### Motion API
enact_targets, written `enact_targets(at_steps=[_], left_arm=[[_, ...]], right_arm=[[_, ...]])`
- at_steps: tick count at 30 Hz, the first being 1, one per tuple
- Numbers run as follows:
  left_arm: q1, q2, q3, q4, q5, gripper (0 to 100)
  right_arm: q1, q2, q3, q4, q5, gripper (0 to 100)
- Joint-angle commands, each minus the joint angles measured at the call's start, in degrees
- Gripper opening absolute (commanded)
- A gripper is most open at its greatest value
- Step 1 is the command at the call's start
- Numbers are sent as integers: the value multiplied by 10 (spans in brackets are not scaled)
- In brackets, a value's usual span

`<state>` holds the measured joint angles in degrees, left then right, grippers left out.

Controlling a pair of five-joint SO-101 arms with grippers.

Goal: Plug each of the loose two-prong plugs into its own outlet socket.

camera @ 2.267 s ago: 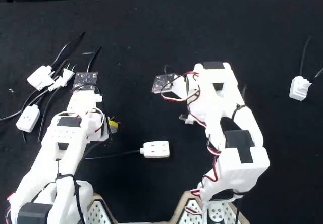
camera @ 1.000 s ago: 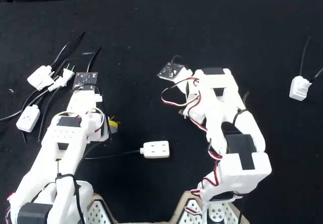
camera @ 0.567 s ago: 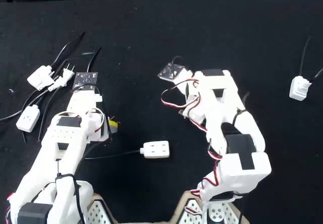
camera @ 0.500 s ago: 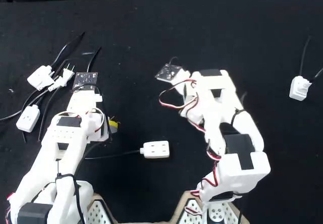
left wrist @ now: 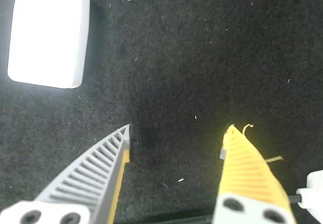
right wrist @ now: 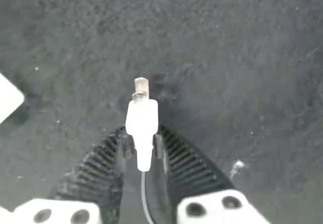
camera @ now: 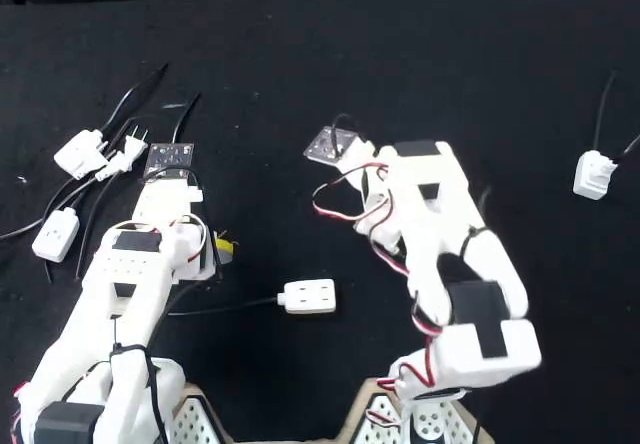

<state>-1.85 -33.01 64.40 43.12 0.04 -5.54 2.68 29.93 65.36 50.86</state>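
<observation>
My right gripper (right wrist: 142, 131) is shut on a small white two-prong plug (right wrist: 142, 119), prongs pointing away from the wrist, just above the black mat. In the high view that arm's wrist (camera: 331, 145) hangs over mid-table, beyond a white outlet socket (camera: 310, 296) with a black cord. My left gripper (left wrist: 176, 131) is open over bare mat, with nothing between its fingers. A white outlet block (left wrist: 46, 35) lies ahead of it to one side. At the far left lie two more white sockets (camera: 78, 151) (camera: 55, 234) and a loose plug (camera: 127, 153) among black cords.
Another white socket (camera: 594, 174) with a black cord sits near the right edge. The black mat (camera: 330, 54) covers the whole table. The arm bases (camera: 400, 419) stand at the front edge. A white corner (right wrist: 7, 100) shows beside my right gripper.
The right arm's wrist has shifted slightly and turned, and its gripper has closed on the plug. The left arm and the sockets have not moved.
</observation>
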Motion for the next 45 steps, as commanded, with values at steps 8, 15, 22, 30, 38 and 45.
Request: enact_targets(at_steps=[8,15,22,30,38,45], left_arm=[[2,-15,-2,-4,3,285],[-1,-15,-2,-2,3,285],[2,-15,-2,-2,3,285],[0,-15,-2,-2,3,285],[-1,-15,-2,-2,3,285],[-1,-15,-2,-2,2,285]], right_arm=[[-16,-275,175,-129,-88,11],[-82,-305,305,-233,-98,11],[-72,-284,310,-226,-127,15],[-65,-142,233,-226,-128,16],[-66,-106,186,-201,-158,113],[-62,-106,176,-188,-159,28]])
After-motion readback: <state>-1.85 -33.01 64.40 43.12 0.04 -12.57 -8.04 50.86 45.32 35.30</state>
